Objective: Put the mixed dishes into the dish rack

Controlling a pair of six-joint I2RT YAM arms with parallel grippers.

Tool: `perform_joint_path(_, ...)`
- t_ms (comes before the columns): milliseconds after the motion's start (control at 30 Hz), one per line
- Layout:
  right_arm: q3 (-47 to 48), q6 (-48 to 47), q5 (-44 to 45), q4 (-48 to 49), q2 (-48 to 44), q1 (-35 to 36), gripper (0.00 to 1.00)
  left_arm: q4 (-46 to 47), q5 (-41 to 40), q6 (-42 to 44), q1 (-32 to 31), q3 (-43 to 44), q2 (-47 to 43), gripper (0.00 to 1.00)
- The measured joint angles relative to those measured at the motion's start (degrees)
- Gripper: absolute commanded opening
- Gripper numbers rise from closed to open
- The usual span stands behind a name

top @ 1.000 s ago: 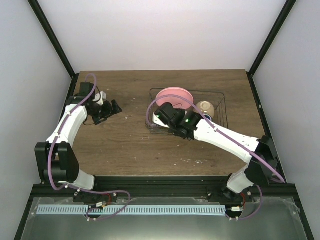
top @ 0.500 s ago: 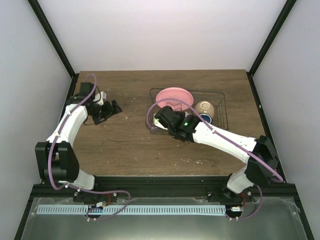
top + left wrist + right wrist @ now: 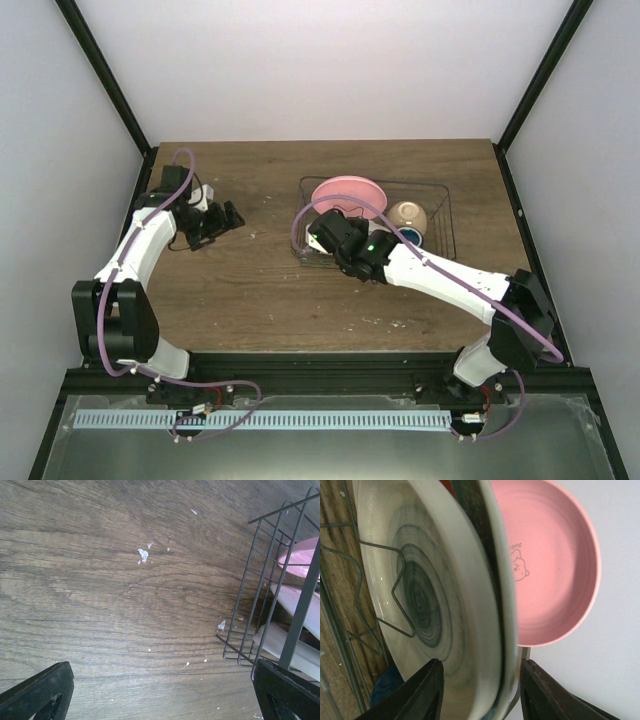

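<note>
The dish rack [image 3: 441, 203] stands at the table's back right. In it the pink plate [image 3: 348, 193] stands on edge, with the cream bowl [image 3: 410, 214] and the dark blue mug [image 3: 411, 236] to its right. My right gripper [image 3: 322, 232] is over the rack's left end. In the right wrist view its jaws [image 3: 481, 690] are open and straddle the rim of the pale blue-ringed plate [image 3: 425, 600], which stands in a wire divider [image 3: 400, 605]. A second plate's rim [image 3: 500, 595] is close behind it, then the pink plate [image 3: 550, 565]. My left gripper [image 3: 225, 218] is open over bare wood.
The left wrist view shows wood with white flecks [image 3: 143, 555] and the rack's left end [image 3: 260, 595] at the right, with the pink plate [image 3: 300, 560] inside. Black frame posts [image 3: 520, 110] rise at the table's back corners. The right arm's purple cable [image 3: 300, 225] loops above the rack's left end.
My right gripper's jaws have spread apart off the pale blue-ringed plate, and that wrist has edged left. The left gripper has barely shifted.
</note>
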Motion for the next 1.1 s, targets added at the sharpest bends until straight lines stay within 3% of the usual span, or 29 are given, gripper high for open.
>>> perform_joint_path(233, 0.44, 0.33, 0.09, -0.66, 0.02, 0.0, 0.47, 0.09, 0.04, 0.04, 0.0, 0.0, 0.02, 1.0)
perform_joint_path(400, 6.43, 5.03, -3.93, -6.54, 0.17, -0.02, 0.57, 0.09, 0.22, 0.07, 0.0, 0.13, 0.17, 1.0)
perform_joint_path(533, 14.03, 10.25, -9.35, -9.62, 0.17, 0.0, 0.7, 0.11, 0.2, 0.11, 0.0, 2.1, 0.85, 1.0)
perform_joint_path(667, 19.63, 15.45, -13.53, -9.57, 0.17, -0.26, 0.97, 0.31, 0.2, 0.04, 0.0, 5.2, 1.11, 1.0)
perform_joint_path(733, 22.58, 18.4, -15.78, -8.79, 0.5, -1.14, 1.0, 0.81, 0.24, -0.07, 0.0, 6.97, 1.38, 1.0)
perform_joint_path(867, 31.06, 24.83, -20.33, -7.63, 4.5, -6.93, 1.0, 1.73, 0.59, -0.46, 0.0, 9.42, 2.67, 1.0)
perform_joint_path(1100, 40.22, 35.12, -28.55, -6.99, 15.52, -25.31, 1.0, 3.23, 0.9, -0.7, 0.02, 14.4, 6.88, 1.0)
